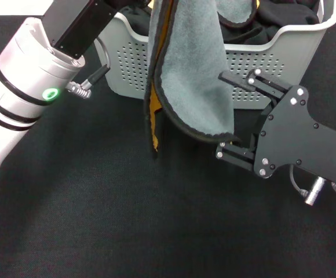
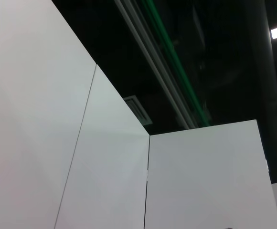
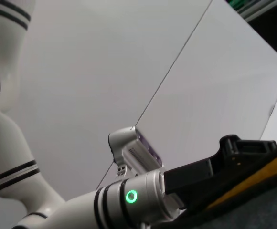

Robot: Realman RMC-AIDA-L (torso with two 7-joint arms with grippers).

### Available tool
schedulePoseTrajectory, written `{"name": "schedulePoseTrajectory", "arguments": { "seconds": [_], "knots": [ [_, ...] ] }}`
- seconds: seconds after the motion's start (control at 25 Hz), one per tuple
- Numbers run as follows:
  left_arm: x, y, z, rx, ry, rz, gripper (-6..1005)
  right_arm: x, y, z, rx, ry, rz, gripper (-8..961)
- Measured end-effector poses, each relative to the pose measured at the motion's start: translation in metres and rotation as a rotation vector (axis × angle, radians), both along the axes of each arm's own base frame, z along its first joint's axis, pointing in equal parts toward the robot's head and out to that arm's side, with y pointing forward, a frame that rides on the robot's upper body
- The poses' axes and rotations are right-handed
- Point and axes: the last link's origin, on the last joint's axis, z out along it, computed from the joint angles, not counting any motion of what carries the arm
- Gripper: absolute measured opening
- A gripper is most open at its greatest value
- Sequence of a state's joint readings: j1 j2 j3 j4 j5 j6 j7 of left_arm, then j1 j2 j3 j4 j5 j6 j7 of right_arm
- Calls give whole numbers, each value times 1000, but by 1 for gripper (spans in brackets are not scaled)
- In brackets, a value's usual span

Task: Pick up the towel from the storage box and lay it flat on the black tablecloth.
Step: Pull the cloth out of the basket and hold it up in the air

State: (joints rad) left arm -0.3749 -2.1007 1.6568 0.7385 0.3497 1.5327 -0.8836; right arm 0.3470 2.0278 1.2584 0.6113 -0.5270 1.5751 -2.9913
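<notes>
The towel (image 1: 191, 75) hangs in front of the storage box (image 1: 260, 58), grey face toward me, black edging, orange-yellow face showing at its left fold. Its top runs out of the head view, and its lower edge hangs well above the black tablecloth (image 1: 127, 214). My left arm (image 1: 35, 75) reaches up to the towel's top. In the right wrist view, the left gripper (image 3: 243, 148) is clamped on the towel's (image 3: 253, 191) black-edged border. My right gripper (image 1: 233, 116) stands open, with the towel's lower right corner between its fingers.
The light grey perforated box stands at the back of the cloth, with dark fabric (image 1: 284, 17) inside it. The black cloth stretches wide in front of the box and under both arms. White wall panels fill both wrist views.
</notes>
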Motion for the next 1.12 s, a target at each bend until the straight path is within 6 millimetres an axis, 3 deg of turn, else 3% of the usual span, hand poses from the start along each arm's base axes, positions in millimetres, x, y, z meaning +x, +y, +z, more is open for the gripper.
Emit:
{"name": "schedulePoseTrajectory", "arguments": {
  "seconds": [0.44, 0.8, 1.12],
  "knots": [
    [-2, -3, -1, -3, -5, -5, 6, 24, -8, 19, 49, 142, -145, 613],
    [6, -1, -8, -30, 6, -34, 7, -3, 11, -1, -17, 71, -75, 589],
    [4, -1, -10, -40, 10, -25, 8, -8, 0, -7, -48, 75, -48, 567]
  ]
}}
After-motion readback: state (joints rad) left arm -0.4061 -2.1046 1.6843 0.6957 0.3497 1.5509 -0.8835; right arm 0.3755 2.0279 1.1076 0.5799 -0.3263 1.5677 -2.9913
